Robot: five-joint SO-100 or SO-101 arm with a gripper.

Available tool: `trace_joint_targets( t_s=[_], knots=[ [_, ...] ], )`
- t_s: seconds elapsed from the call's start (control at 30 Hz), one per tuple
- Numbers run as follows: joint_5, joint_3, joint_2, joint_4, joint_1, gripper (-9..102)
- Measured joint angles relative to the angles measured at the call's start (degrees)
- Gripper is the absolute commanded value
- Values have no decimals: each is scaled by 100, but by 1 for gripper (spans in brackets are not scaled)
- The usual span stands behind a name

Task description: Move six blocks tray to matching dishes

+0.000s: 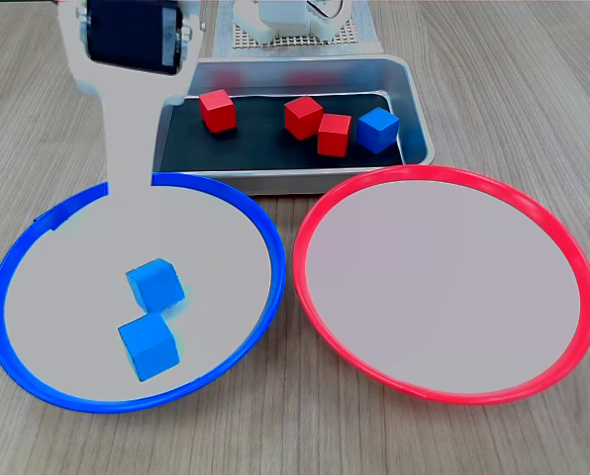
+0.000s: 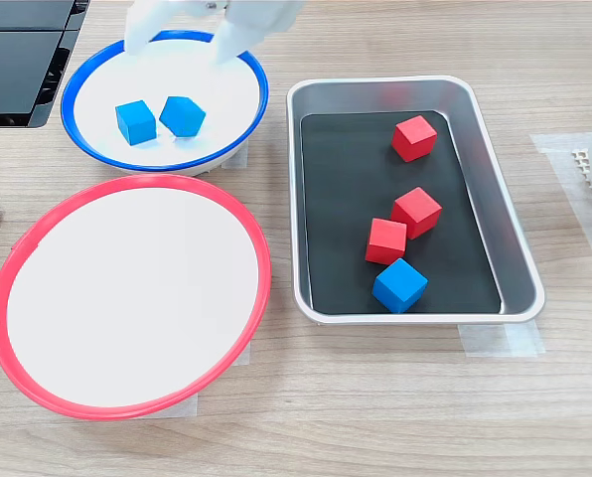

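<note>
gripper (image 2: 182,40) spread, empty, over blue-rimmed dish (image 2: 77,78) far rim; two blue cubes (image 2: 135,121) inside (touching); tray (image 2: 316,199) holds three red cubes (image 2: 414,137), one blue cube (image 2: 399,285); red-rimmed dish (image 2: 18,248) bare.

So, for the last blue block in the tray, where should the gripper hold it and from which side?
Come from above and close on two opposite flat faces of the blue block. It almost touches a red block, so put the fingers on its other pair of faces, which look free, minding the tray rim.

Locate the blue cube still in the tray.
In a fixed view, the small blue cube lies at the silver tray's near end, beside a red cube.
</note>
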Motion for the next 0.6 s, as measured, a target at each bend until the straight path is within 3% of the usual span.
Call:
trace_joint_targets(
  t_s=[0.27, 0.5, 0.6],
  knots=[
    [-1011, 2303, 2769, 2136, 316, 0],
    [-2206, 4271, 4228, 2320, 1283, 21],
    [-2487, 4570, 4236, 2232, 1415, 23]
  ],
)
